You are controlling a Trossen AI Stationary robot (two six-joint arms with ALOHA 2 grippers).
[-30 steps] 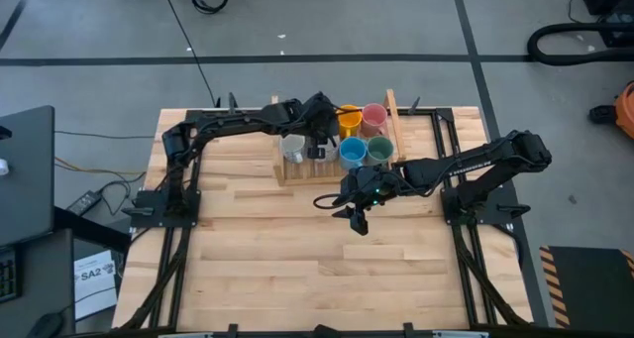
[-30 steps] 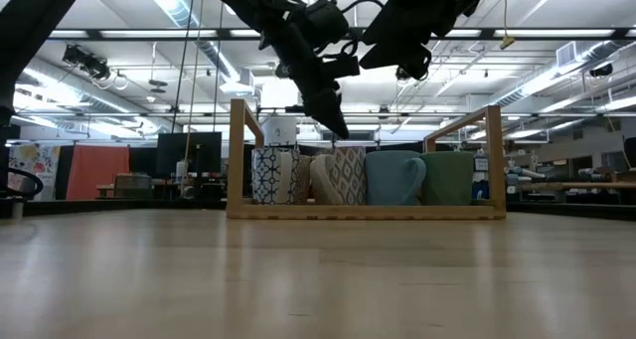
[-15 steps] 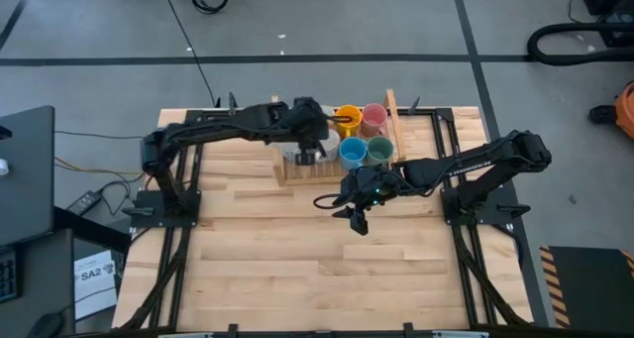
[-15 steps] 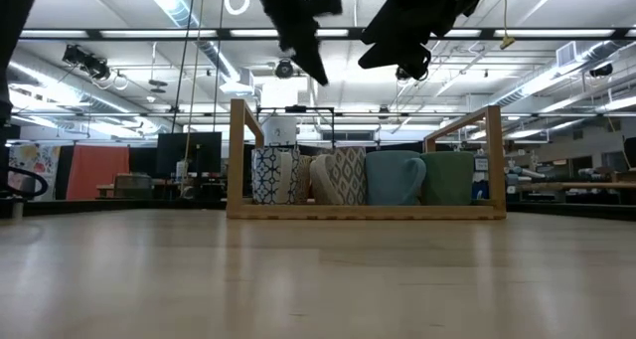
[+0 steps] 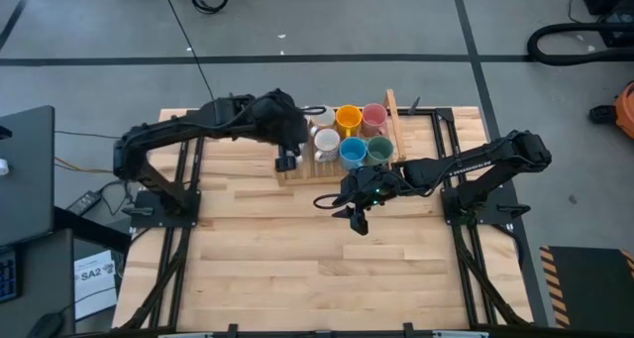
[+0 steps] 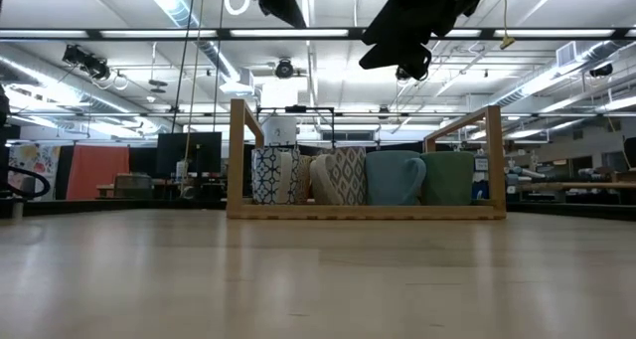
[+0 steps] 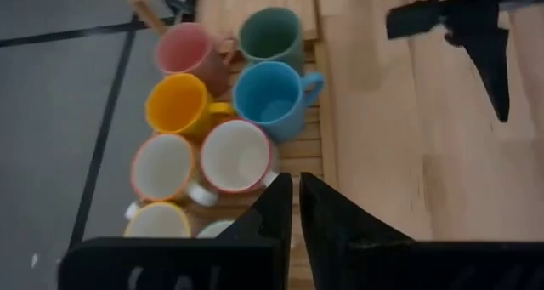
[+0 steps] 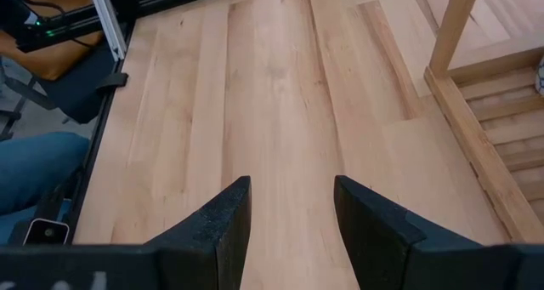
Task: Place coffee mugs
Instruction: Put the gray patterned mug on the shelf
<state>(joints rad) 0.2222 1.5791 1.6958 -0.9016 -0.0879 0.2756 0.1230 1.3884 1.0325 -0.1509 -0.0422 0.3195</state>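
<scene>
Left gripper (image 5: 286,163) has pulled back off the wooden rack (image 5: 390,115) and snapped shut on nothing, now at the rack's left end. Mugs (image 7: 235,155) all sit in the rack (cream ones left, then orange, pink, blue, teal), so placing looks finished. Right gripper (image 5: 359,222) hangs open over bare table (image 5: 297,269) in front.

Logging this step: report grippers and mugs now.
Left gripper shut, empty, at the wooden rack's left end. Right gripper open, empty, hovering over bare table. Coffee mugs all in rack. Nothing obstructing.
</scene>
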